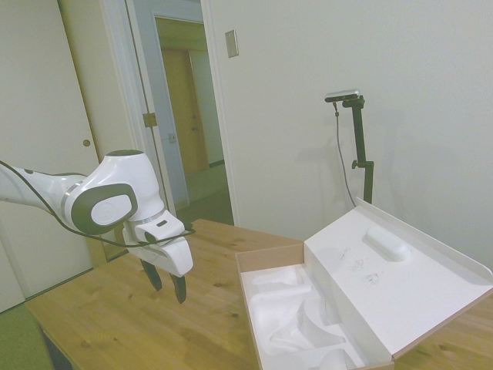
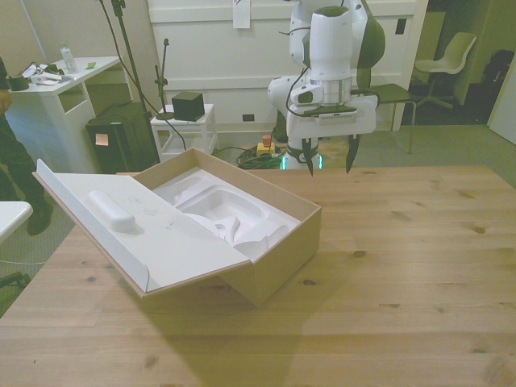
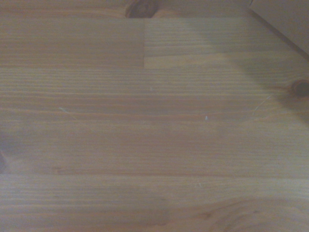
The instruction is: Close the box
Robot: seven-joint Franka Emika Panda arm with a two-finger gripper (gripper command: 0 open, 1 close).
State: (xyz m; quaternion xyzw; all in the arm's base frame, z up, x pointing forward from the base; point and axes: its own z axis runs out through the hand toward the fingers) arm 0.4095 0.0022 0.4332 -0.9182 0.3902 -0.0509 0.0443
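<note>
Arm (image 1: 92, 196) poised, fingers (image 2: 310, 157) pointing down, spread apart.

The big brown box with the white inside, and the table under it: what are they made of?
The big brown box looks like matte cardboard: thin, flat walls with brown edges. Its white moulded insert may be pulp or foam; I cannot tell. The table looks like pale wood, with knots and grain lines.

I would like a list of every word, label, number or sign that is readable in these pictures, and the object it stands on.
No text can be read in any view.
Small dark marks on the white inside of the lid of the box, beside the raised pad: too small to read.
White sheet on the far wall in the front view: blurred, unreadable.
Wrist view: only bare table, no writing.
</note>
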